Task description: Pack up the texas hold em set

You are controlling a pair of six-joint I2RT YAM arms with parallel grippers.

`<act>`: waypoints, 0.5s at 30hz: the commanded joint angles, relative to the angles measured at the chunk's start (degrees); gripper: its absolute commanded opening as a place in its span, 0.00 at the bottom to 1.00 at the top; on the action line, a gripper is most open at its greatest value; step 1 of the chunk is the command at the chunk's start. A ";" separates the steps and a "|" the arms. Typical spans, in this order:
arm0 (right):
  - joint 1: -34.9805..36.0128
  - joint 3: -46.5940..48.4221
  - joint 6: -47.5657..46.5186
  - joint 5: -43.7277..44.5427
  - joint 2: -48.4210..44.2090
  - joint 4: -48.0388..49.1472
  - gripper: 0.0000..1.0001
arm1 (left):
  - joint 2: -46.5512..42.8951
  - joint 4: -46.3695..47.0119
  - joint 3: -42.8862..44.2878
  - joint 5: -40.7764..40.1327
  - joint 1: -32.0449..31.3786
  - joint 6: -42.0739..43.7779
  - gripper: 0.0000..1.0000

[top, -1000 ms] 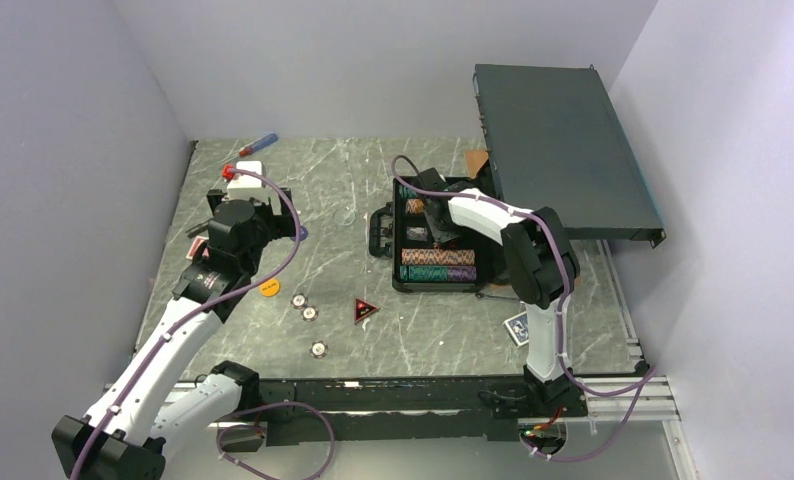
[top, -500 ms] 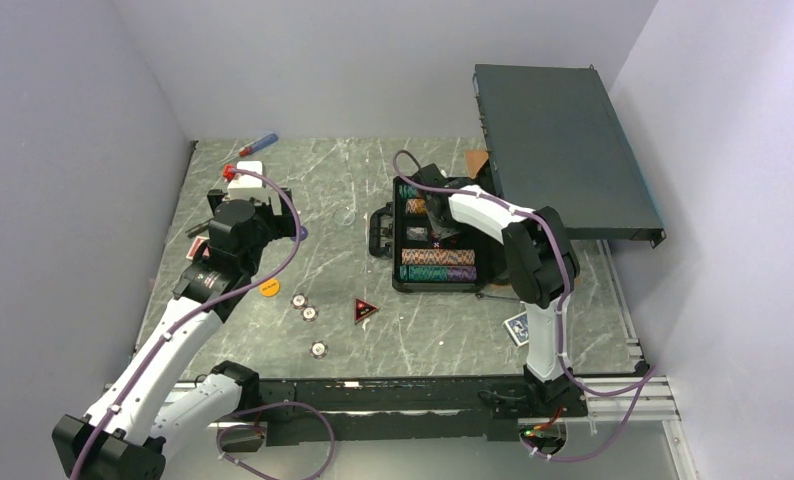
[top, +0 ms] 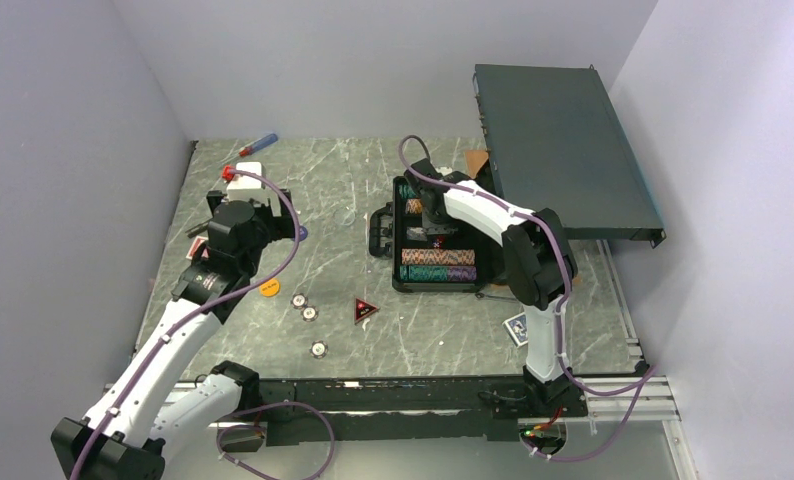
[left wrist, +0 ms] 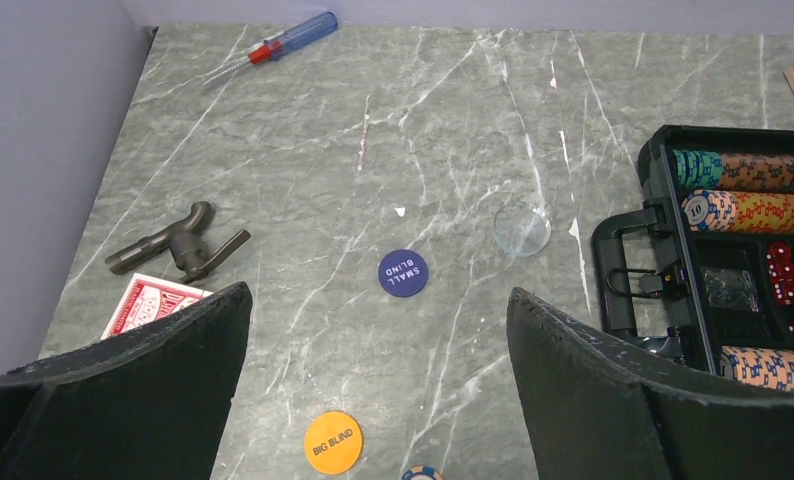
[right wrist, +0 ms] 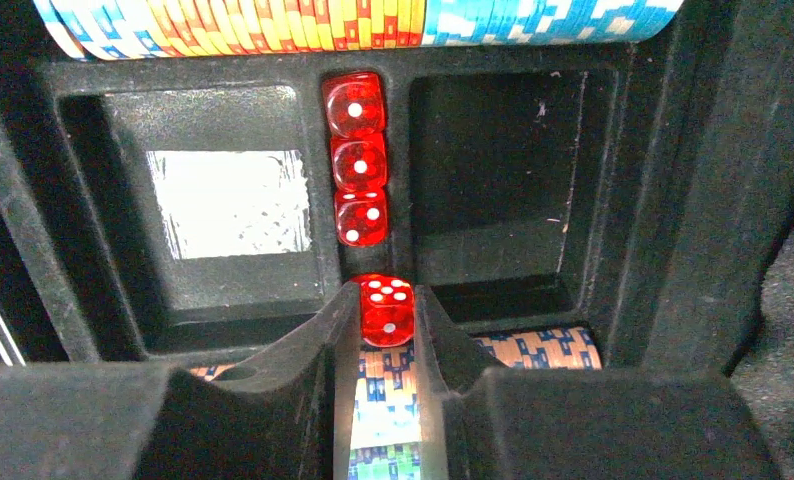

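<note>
The dark hard case (top: 398,272) lies open mid-table, rows of striped chips (top: 437,264) inside. My right gripper (right wrist: 386,303) reaches into its middle tray, shut on a red die (right wrist: 386,312) at the near end of the narrow dice slot. Three more red dice (right wrist: 359,162) sit in line in that slot, between a card well with a clear plastic thing in it and an empty one. My left gripper (left wrist: 378,295) hangs open over the left of the table, holding nothing; the blue SMALL BLIND button (left wrist: 403,273) and orange BIG BLIND button (left wrist: 333,442) lie below it. A red deck (left wrist: 151,303) lies left of it.
Three loose chips (top: 310,313) and a red triangular piece (top: 364,310) lie in front. A blue deck (top: 516,327) sits near the right arm's base. The large rack box (top: 563,150) leans at back right, a screwdriver (left wrist: 283,40) at back left, a metal fitting (left wrist: 178,240) by the red deck.
My right gripper's jaws have narrowed onto the red die and the wrist has shifted slightly toward the far side of the case. The left arm has not moved.
</note>
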 commanded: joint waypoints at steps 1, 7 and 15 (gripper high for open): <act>-0.15 0.47 5.28 -0.51 -2.03 1.44 0.00 | -1.59 1.00 2.18 1.00 0.01 -0.83 0.99; -0.15 0.49 5.20 -0.60 -0.61 4.25 0.00 | -1.82 1.16 2.18 1.05 0.01 -0.79 0.99; -0.31 1.49 4.78 0.22 1.46 3.76 0.00 | -1.88 1.04 2.18 0.70 0.05 -0.63 0.99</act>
